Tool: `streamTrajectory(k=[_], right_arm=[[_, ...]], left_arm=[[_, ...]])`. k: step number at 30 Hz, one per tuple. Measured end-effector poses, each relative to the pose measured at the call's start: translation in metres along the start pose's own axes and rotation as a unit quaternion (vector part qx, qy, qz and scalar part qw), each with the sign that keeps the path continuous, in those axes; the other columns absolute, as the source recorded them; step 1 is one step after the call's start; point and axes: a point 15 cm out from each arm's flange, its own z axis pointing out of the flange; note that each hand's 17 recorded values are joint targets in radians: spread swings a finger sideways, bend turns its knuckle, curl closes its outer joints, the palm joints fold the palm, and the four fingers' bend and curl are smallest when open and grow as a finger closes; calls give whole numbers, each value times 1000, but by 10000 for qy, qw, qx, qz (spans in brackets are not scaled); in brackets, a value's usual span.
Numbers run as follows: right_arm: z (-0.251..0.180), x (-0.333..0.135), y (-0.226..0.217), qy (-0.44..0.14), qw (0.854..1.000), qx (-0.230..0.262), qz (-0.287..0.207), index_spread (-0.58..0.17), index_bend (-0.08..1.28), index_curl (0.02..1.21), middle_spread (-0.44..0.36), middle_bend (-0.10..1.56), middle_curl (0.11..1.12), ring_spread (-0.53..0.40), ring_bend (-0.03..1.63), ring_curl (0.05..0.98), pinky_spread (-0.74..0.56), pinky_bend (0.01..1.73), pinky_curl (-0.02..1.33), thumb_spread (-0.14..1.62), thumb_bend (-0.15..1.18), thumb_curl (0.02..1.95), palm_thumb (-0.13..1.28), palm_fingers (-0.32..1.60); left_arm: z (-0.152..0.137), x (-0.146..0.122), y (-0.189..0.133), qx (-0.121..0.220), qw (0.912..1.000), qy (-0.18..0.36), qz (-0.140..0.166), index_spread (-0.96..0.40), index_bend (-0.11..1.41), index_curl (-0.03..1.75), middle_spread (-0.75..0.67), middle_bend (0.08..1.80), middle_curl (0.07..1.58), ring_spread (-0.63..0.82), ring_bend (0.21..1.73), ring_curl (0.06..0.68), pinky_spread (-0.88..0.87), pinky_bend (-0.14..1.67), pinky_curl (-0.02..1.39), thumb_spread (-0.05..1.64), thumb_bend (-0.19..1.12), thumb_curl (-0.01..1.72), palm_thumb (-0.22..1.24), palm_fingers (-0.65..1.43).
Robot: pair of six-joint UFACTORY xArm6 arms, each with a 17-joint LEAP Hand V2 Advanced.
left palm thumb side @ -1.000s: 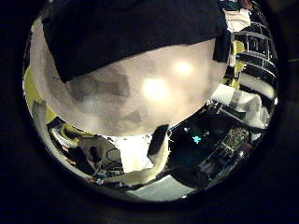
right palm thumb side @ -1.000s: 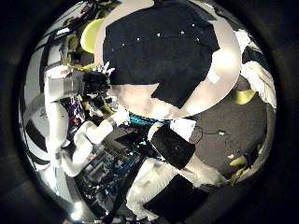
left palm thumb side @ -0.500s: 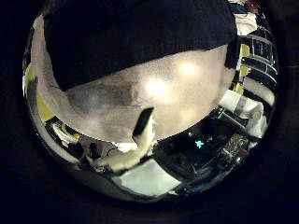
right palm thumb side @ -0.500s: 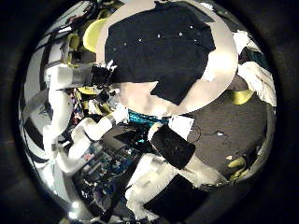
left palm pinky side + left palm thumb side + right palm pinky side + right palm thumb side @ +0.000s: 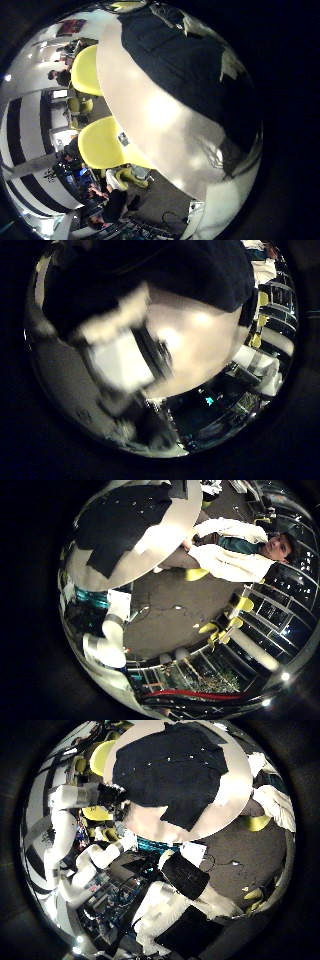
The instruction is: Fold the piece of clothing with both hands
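The dark garment (image 5: 178, 772) lies spread on the round pale bench (image 5: 235, 795), still unfolded, so the task seems at its reaching step. The left robot hand (image 5: 85, 802) is beside the bench edge; I cannot tell the fingers of either robot hand. Next, both must come down to the cloth's edge. Compared with earlier, the left palm view is now filled by a blurred white part (image 5: 125, 355).

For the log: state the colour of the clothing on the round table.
Black garment; shows best in the right thumb side palm view.
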Motion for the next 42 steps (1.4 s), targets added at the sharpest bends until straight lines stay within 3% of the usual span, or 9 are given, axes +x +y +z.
streamTrajectory(k=[6,13,18,24,29,37,40,42], right_arm=[[46,0,-2,-166,9985,-470,-209,-312,142,270,-79,281,366,-15,739,245,255,548,247,1273,-9,324,492,401],[123,-4,-19,-246,9958,-766,-441,-295,155,266,-134,322,390,-118,816,283,98,621,255,1205,-22,341,506,350],[166,-12,-31,-198,9953,-727,-604,-281,163,274,-100,327,396,-119,801,285,87,631,247,1160,-23,349,508,285],[205,-26,-49,-78,9952,-588,-775,-249,158,279,-28,298,388,-55,736,273,138,645,245,1113,-33,339,453,149],[228,-37,-66,0,9962,-666,-564,-217,148,273,10,289,381,-8,710,263,187,651,242,1081,-30,325,406,118],[236,-42,-96,140,9979,-335,-529,-185,157,273,27,303,382,-6,725,268,182,633,234,1067,-19,326,430,151],[236,-43,-98,267,9977,-359,-510,-189,150,269,-13,369,402,-86,808,289,102,636,224,1061,-4,339,499,304],[235,-40,-100,404,9975,-327,-477,-211,131,250,-62,404,417,-158,898,304,-23,736,230,1059,0,351,553,469]], left_arm=[[-42,-13,-16,266,9996,-28,-106,-512,495,791,-472,888,850,-507,1077,406,-649,620,422,1265,-10,296,532,970],[-65,-17,-23,207,9997,-64,-119,-570,513,931,-499,921,925,-511,1124,449,-699,679,468,1285,-12,284,534,905],[-72,-17,-24,225,9997,-75,-115,-598,511,1014,-508,936,963,-509,1148,470,-712,705,494,1290,-10,280,538,873],[-73,-18,-21,163,9998,-72,-125,-619,503,1095,-515,945,996,-506,1169,488,-713,723,522,1294,-11,278,540,847],[-72,-17,-17,126,9998,-62,-134,-628,491,1143,-516,950,1013,-500,1181,497,-711,725,541,1295,-11,276,541,830],[-76,-19,-15,103,9998,-80,-137,-641,470,1211,-517,956,1034,-495,1194,506,-712,715,568,1295,-11,275,541,817],[-79,-20,-15,100,9998,-96,-146,-644,467,1229,-518,954,1039,-496,1190,508,-714,713,577,1295,-11,274,542,809],[-80,-21,-15,114,9998,-97,-146,-645,459,1240,-518,954,1042,-497,1191,509,-715,712,582,1295,-11,274,542,807]])
